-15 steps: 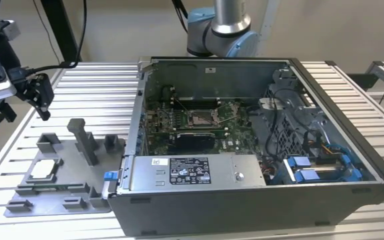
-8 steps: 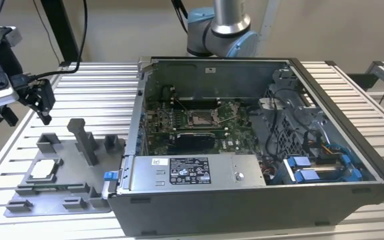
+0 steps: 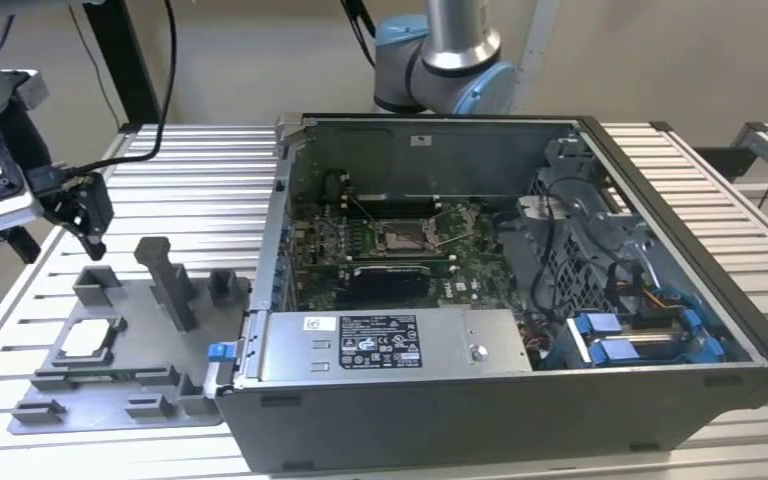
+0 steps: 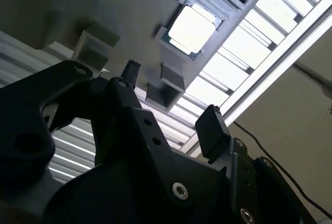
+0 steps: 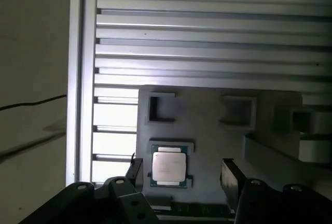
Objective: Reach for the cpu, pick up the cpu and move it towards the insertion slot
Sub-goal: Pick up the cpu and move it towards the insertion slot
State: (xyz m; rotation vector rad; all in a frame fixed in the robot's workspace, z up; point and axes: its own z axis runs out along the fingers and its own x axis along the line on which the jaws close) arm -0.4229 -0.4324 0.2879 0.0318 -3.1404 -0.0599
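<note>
My gripper (image 3: 91, 235) is released: both fingers (image 5: 136, 171) are spread wide with nothing between them. It hangs above the grey fixture plate (image 3: 137, 405) on the slatted table (image 3: 184, 170), clear of both. The cpu (image 5: 168, 168) lies below my fingertips and apart from them. It sits flat in a square recess of the plate, silvery top up. In the first wrist view it falls between the two fingers, nearer one of them. The insertion slot (image 3: 404, 237) is well away from my gripper, on the board inside the open computer case (image 3: 491, 420).
</note>
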